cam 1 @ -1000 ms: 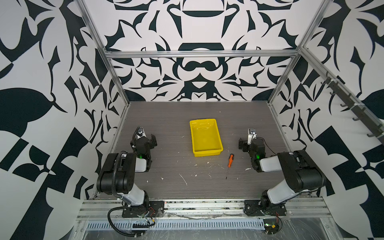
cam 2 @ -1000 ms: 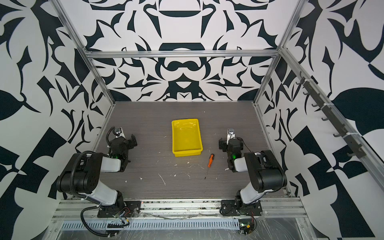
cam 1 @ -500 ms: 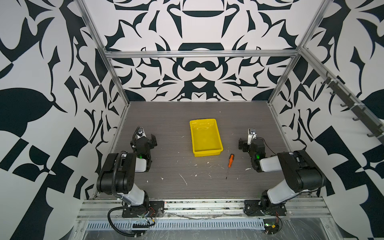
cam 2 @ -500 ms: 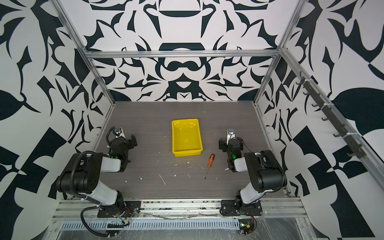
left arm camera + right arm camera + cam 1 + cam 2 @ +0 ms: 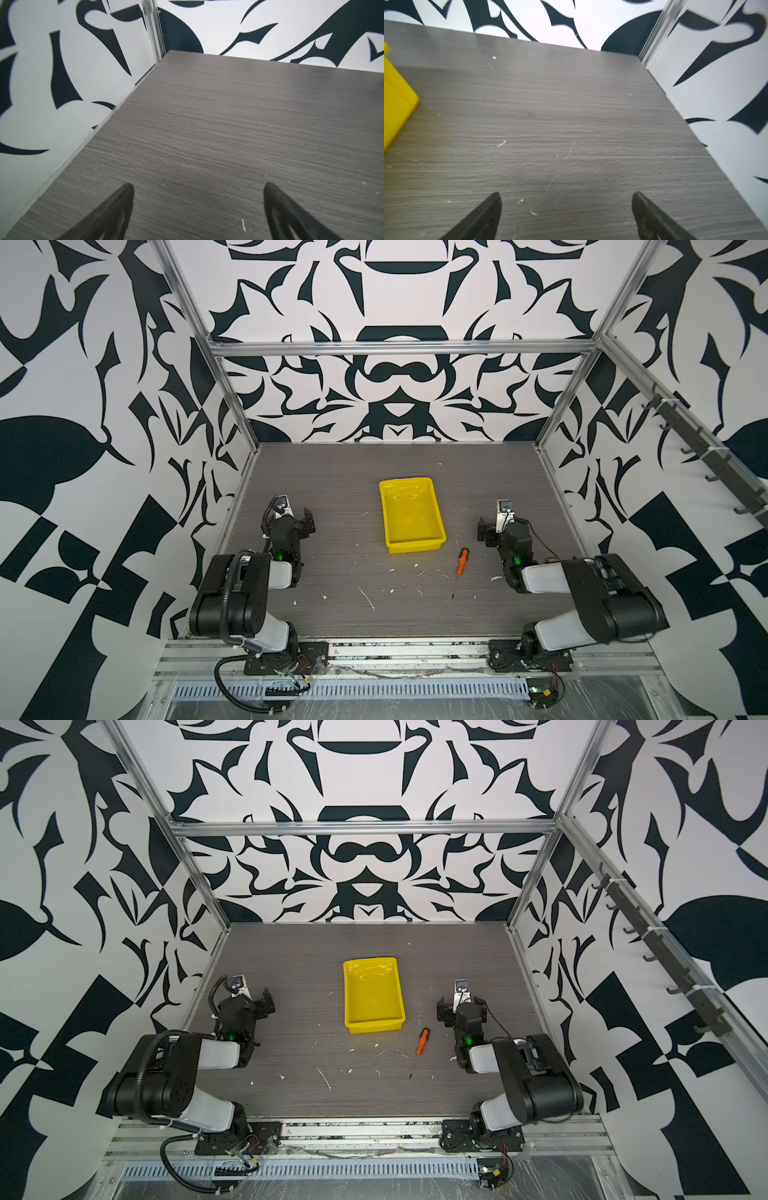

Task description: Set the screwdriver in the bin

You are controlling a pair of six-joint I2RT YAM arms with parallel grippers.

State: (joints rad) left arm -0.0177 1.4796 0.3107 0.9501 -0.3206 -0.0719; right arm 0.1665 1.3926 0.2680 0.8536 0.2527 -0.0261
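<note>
The screwdriver [image 5: 460, 564] [image 5: 421, 1044] has an orange handle, a black end cap and a thin dark shaft. It lies flat on the grey tabletop, just in front of the bin's near right corner, tip toward the front edge. The yellow bin [image 5: 415, 546] [image 5: 376, 1025] sits mid-table with nothing inside; one of its corners [image 5: 396, 99] shows in the right wrist view. My right gripper [image 5: 500, 526] [image 5: 460, 1006] [image 5: 566, 194] rests open to the right of the screwdriver. At the left side my left gripper [image 5: 293, 518] [image 5: 249, 998] [image 5: 198, 187] is open over bare table.
Small white scraps [image 5: 365, 598] litter the table in front of the bin. Patterned walls with metal posts close in the table on three sides. A rail with hooks [image 5: 702, 448] runs along the right wall.
</note>
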